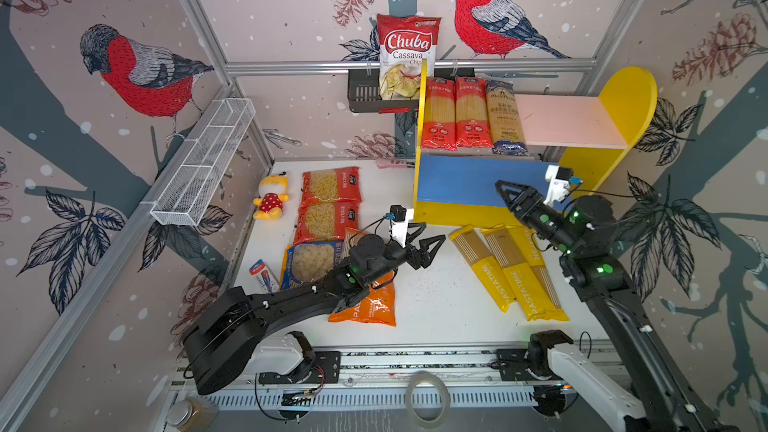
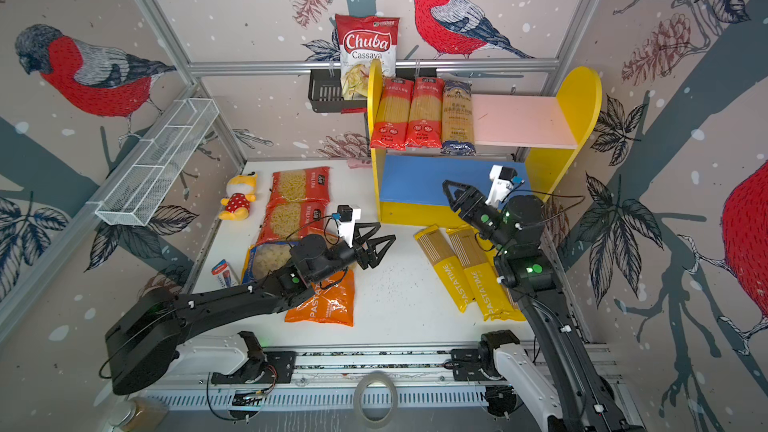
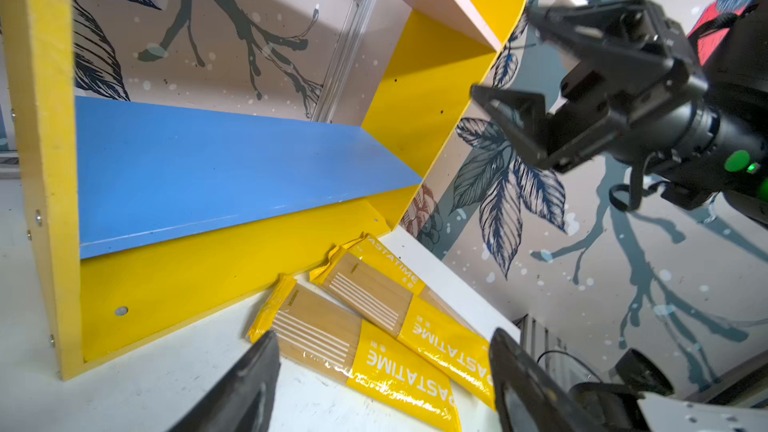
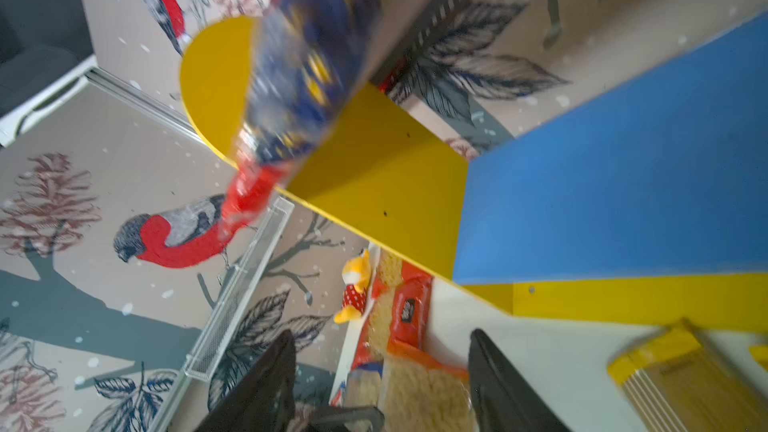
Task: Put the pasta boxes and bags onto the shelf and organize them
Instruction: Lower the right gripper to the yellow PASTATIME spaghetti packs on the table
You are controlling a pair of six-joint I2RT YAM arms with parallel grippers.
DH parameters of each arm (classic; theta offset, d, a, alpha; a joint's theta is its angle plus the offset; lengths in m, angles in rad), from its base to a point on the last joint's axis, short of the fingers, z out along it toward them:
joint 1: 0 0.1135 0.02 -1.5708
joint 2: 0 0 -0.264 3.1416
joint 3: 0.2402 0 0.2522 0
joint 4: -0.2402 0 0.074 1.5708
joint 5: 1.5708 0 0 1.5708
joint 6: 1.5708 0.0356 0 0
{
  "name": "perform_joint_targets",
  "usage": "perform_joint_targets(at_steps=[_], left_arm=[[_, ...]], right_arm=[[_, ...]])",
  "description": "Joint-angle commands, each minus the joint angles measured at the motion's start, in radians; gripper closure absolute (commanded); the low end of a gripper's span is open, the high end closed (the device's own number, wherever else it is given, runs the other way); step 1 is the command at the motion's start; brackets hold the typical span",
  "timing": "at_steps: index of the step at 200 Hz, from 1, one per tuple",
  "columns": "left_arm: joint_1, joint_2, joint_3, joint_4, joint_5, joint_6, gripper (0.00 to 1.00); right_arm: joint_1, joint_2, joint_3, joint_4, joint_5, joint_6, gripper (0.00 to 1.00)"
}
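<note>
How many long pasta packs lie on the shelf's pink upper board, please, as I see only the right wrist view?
Observer: Three, side by side: two long red plastic spaghetti packs, one long dark-blue plastic pack.
Operator: How many yellow packs lie on the table?
Observer: Three long yellow plastic packs, before the yellow-sided wooden shelf.
Operator: And the left gripper?
Observer: The left gripper is open, empty, above the white table.

Bright even light; right wrist view partly motion-blurred

Both arms outstretched, left gripper (image 1: 432,233) and right gripper (image 1: 503,194) agape, empty.
</note>
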Motion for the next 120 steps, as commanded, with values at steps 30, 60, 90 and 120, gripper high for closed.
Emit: perform_joint_targets(at_steps=[30, 60, 90, 120], left_arm=[[-0.022, 0.029, -0.094, 0.135, -0.135, -0.002, 0.22], [-0.051, 0.071, -0.135, 0.131, -0.251, -0.043, 0.21], [-0.081, 0.113, -0.142, 0.138, -0.281, -0.091, 0.21], [-0.103, 0.146, -0.135, 0.152, -0.279, -0.104, 0.22]], right_arm=[[0.096, -0.028, -0.261, -0.049, 0.228, 0.006, 0.36], [0.097, 0.06, -0.353, -0.02, 0.322, -0.008, 0.37], [0.096, 0.196, -0.35, -0.027, 0.362, -0.051, 0.37], [0.075, 0.372, -0.394, 0.088, 0.356, -0.052, 0.37]])
